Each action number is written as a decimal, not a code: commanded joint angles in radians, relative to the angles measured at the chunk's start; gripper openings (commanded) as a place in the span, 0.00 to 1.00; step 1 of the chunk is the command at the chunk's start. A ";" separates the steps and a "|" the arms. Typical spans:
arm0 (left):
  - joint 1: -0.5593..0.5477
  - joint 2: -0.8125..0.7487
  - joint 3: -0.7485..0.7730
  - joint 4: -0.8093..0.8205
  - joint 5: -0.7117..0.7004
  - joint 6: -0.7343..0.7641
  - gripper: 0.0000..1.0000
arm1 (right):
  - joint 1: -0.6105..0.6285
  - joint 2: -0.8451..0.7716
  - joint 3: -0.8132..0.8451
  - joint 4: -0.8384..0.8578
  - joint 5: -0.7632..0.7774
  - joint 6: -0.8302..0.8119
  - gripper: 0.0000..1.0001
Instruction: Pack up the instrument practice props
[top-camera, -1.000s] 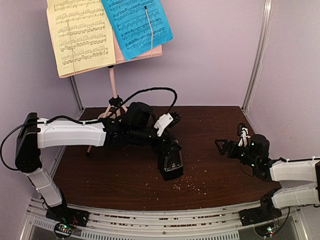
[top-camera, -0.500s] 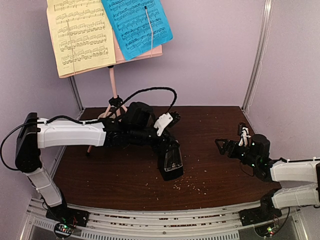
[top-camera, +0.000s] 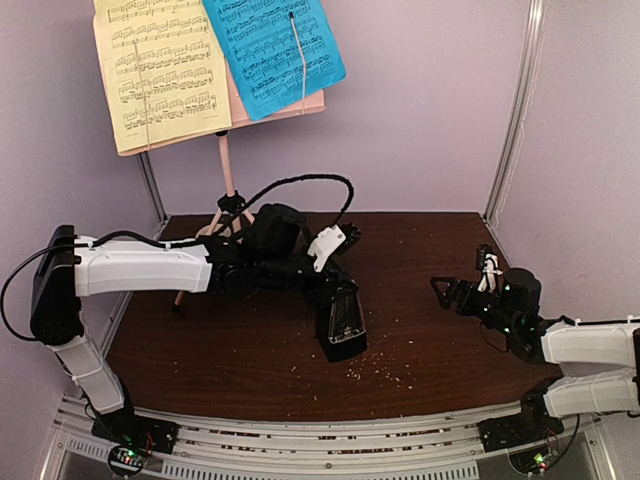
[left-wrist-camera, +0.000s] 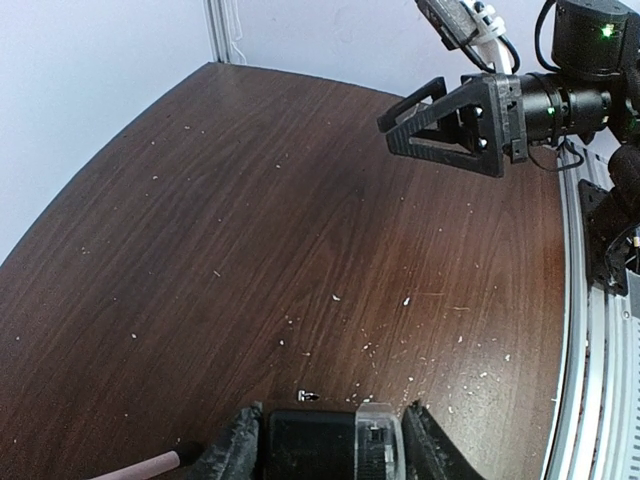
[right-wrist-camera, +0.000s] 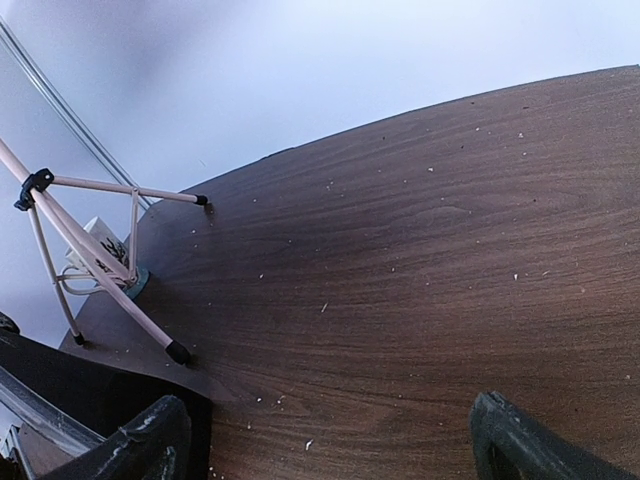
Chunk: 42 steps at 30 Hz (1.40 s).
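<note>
Left hand (left-wrist-camera: 330, 452) pinches the black metronome (top-camera: 342, 325) by its two sides, down on the table (top-camera: 250, 350) near the middle. Right hand (top-camera: 450, 293) is spread wide over the right side, holding nothing. At the back left, the pink music stand (top-camera: 226, 165) holds a yellow page (top-camera: 160, 75) and a blue page (top-camera: 270, 50).

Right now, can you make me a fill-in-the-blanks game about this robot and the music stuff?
1. The page beside the yellow page is ____.
2. The left hand has a finger on each side of the black ____.
3. The right hand is wide ____ and holds nothing.
4. The music stand is coloured ____.

Missing words: blue; metronome; open; pink.
</note>
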 joint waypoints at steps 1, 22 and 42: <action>-0.005 -0.002 0.001 0.015 0.003 -0.002 0.44 | -0.006 -0.019 -0.017 0.002 -0.004 -0.017 1.00; -0.194 -0.036 0.004 -0.094 -0.532 -0.368 0.54 | -0.005 -0.033 -0.020 -0.013 0.032 -0.026 1.00; -0.133 -0.422 -0.294 0.071 -0.294 -0.349 0.98 | 0.001 -0.196 -0.013 -0.206 -0.021 0.073 1.00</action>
